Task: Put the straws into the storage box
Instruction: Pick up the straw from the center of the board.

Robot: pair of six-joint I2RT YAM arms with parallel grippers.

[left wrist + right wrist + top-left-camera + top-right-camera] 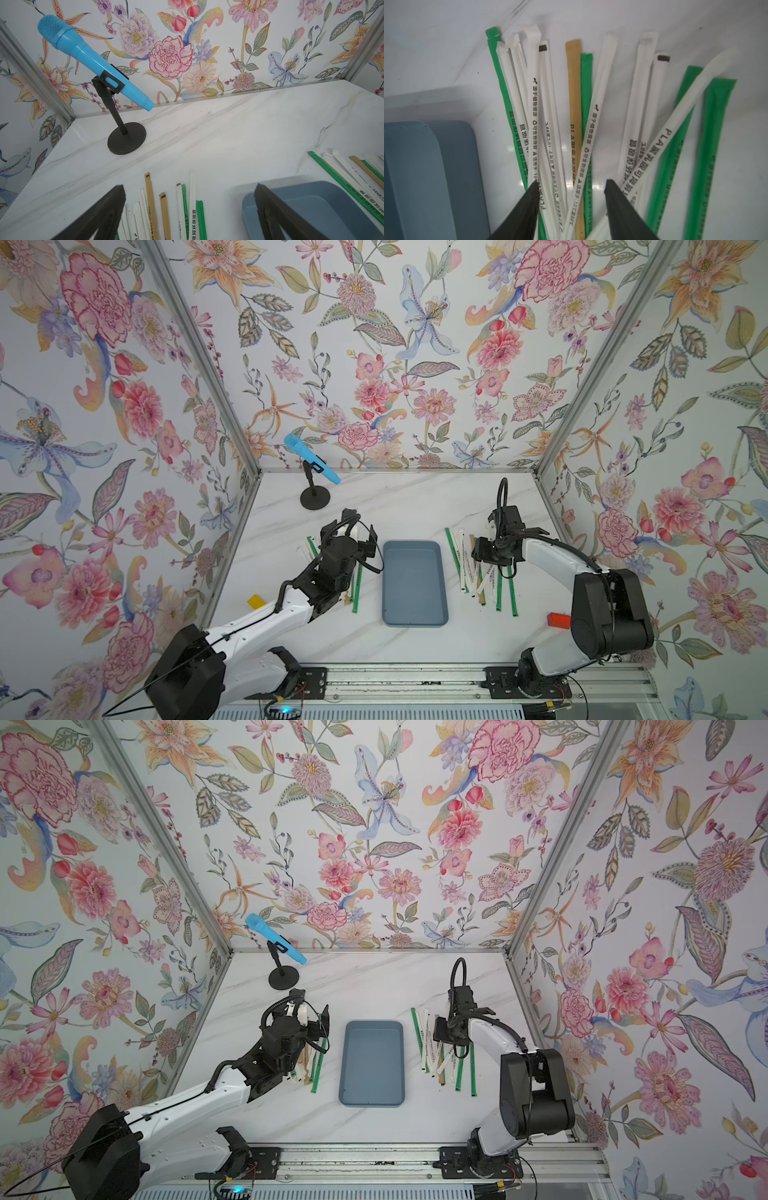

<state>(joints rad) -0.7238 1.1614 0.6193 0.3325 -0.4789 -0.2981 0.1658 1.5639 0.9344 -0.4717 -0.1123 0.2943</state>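
The right gripper [572, 184] sits low on the right pile of wrapped straws [591, 124], jaws partly apart astride several, likely to pinch a bundle for the empty storage box [414, 585] between the two piles; the left gripper [189, 186] hovers wide open over the left pile [151, 203].

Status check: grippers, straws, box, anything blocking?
Left gripper open, hovering over left-pile straws. Right gripper low, jaws apart astride several right-pile straws. Storage box empty, all straws on table. Microphone stand, red block off the path.
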